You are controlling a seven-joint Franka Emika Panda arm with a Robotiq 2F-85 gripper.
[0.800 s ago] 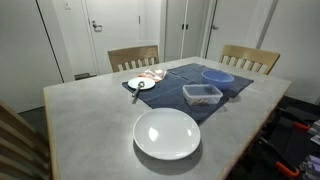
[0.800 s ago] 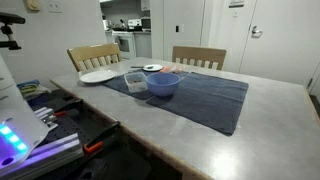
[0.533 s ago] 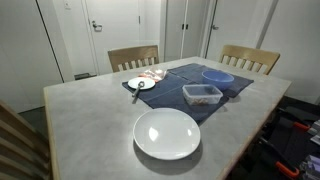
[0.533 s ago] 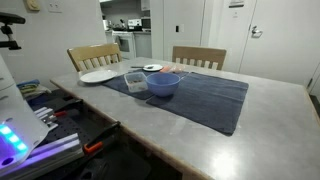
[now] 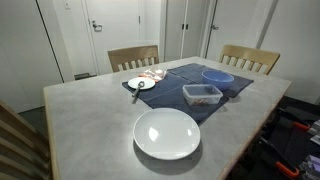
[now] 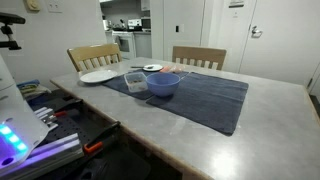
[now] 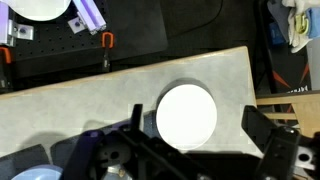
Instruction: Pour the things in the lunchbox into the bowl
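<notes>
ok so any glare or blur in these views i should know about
In an exterior view: soft, even light, though the white plate has small glare spots and the lunchbox contents are too small to resolve. In an exterior view: a blue light glows at the lower left. Wrist view: the plate is featureless white; the jaws, near the lens, look dark and soft.

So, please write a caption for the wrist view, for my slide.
Open gripper framing a large round white plate on the pale grey table.
</notes>
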